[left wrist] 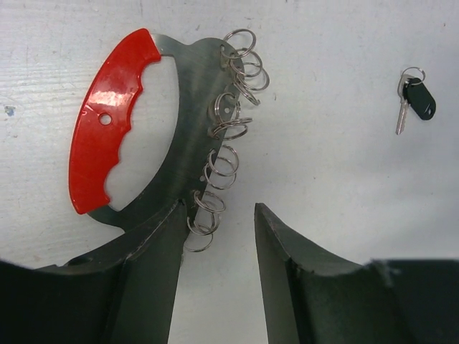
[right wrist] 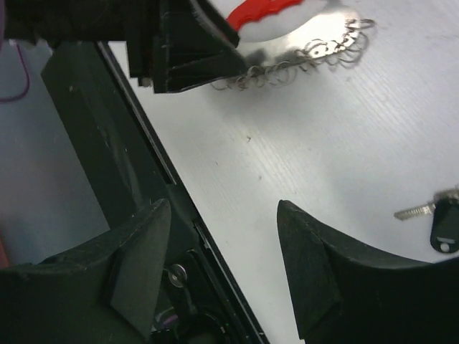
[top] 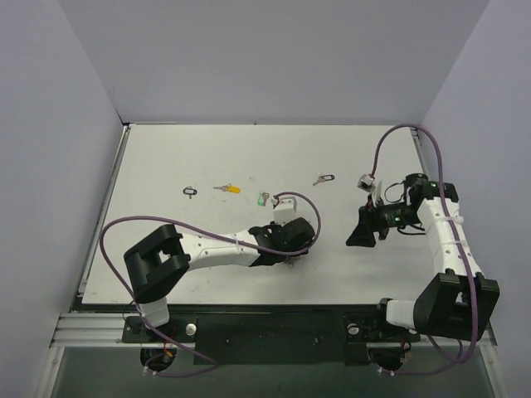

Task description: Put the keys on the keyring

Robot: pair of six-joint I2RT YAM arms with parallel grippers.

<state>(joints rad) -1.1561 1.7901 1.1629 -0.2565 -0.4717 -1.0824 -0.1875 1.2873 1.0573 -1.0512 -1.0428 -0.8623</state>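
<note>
Clearly partly open, the left gripper straddles the nearest rings of the keyring, one finger at its metal plate; the right gripper, well right, gapes empty.

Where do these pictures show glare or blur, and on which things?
Left wrist view: white glare spots on the red handle of the keyring, rings sharp. Right wrist view: its own fingers dark and soft-edged. Top view: even light, faint shadows, no glare.
</note>
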